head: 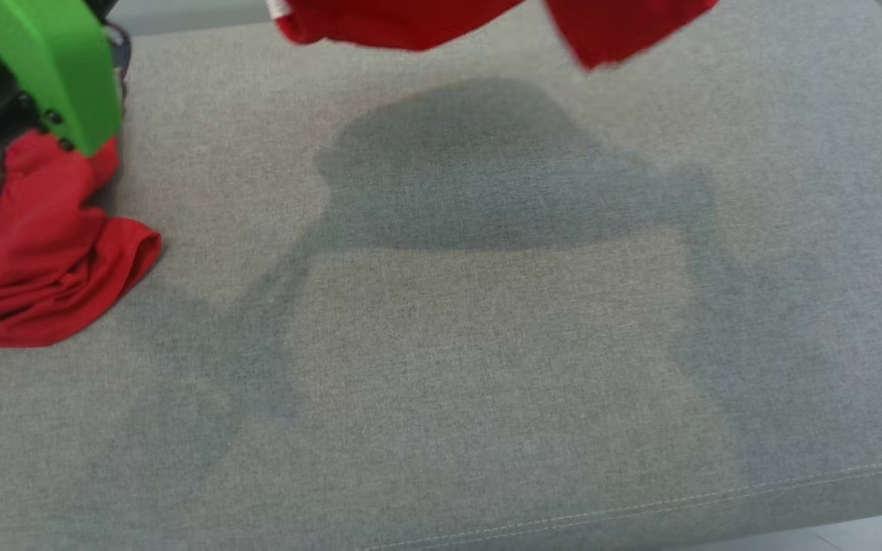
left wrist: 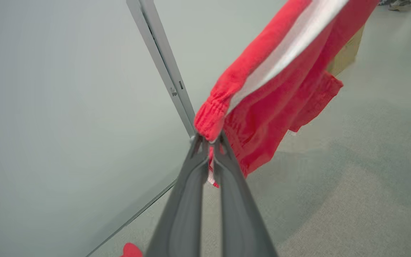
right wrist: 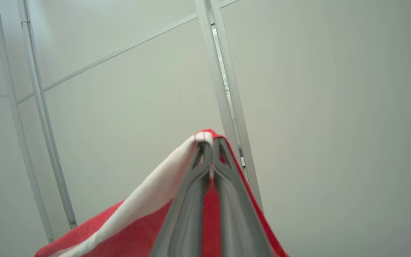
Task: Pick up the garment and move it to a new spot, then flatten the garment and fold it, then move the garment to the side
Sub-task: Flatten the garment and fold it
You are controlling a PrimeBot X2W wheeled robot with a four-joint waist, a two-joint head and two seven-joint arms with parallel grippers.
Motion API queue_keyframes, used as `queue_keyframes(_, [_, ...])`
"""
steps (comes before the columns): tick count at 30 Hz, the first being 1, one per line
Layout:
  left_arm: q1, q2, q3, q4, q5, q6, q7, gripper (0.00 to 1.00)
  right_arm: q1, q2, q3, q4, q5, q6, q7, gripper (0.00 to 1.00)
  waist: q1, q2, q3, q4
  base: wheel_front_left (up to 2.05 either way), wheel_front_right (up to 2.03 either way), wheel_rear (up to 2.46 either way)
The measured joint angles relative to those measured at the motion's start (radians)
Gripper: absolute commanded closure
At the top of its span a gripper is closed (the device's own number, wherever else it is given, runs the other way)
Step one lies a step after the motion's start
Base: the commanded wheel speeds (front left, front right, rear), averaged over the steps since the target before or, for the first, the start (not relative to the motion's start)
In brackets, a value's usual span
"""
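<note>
Red garment (head: 410, 23) hangs across the top of frame above the grey cushion (head: 487, 367), its long axis stretched sideways between my left gripper (left wrist: 211, 141) and right gripper (right wrist: 211, 142), the left pinched shut on its waistband edge, the right on a leg hem.

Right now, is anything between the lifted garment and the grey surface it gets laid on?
Nothing visible on the middle of the grey surface under the garment. A red cloth heap lies at its left edge, apart from the shadow.
</note>
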Motion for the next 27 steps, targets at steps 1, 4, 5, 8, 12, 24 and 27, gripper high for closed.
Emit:
queue_keyframes(1, [-0.018, -0.020, -0.007, 0.000, 0.030, -0.017, -0.030, 1.00, -0.029, 0.014, 0.000, 0.001, -0.010, 0.001, -0.014, 1.00, 0.0000, 0.0000, 0.013, 0.005, 0.00, 0.00, 0.00])
queue_keyframes(4, [-0.069, -0.063, -0.005, -0.004, 0.106, -0.035, -0.132, 1.00, -0.053, 0.037, 0.024, 0.001, -0.022, 0.001, -0.048, 1.00, 0.0000, 0.0000, 0.053, 0.020, 0.00, 0.00, 0.00])
queue_keyframes(5, [-0.072, -0.067, -0.004, -0.009, 0.121, -0.038, -0.160, 1.00, -0.045, 0.037, 0.039, -0.005, -0.026, 0.001, -0.055, 1.00, 0.0000, 0.0000, 0.066, 0.025, 0.00, 0.00, 0.00])
queue_keyframes(8, [-0.022, -0.078, 0.012, -0.017, 0.117, -0.029, -0.238, 1.00, 0.046, 0.038, 0.084, -0.046, -0.025, 0.004, -0.071, 1.00, 0.0000, 0.0000, 0.107, 0.036, 0.00, 0.00, 0.00])
queue_keyframes(12, [0.156, -0.074, -0.008, -0.031, 0.115, -0.020, -0.323, 1.00, 0.275, 0.038, 0.113, -0.076, -0.002, 0.006, -0.071, 1.00, 0.0000, 0.0000, 0.163, 0.045, 0.00, 0.00, 0.00])
queue_keyframes(24, [0.517, -0.087, -0.088, 0.075, 0.121, -0.017, -0.574, 1.00, 0.609, 0.000, 0.047, -0.021, 0.035, 0.041, -0.213, 1.00, 0.0000, 0.0000, 0.201, 0.058, 0.00, 0.00, 0.00])
queue_keyframes(27, [0.580, -0.087, -0.108, 0.083, 0.107, -0.018, -0.594, 1.00, 0.649, -0.016, 0.050, -0.012, 0.048, 0.066, -0.213, 1.00, 0.0000, 0.0000, 0.171, 0.053, 0.00, 0.00, 0.00])
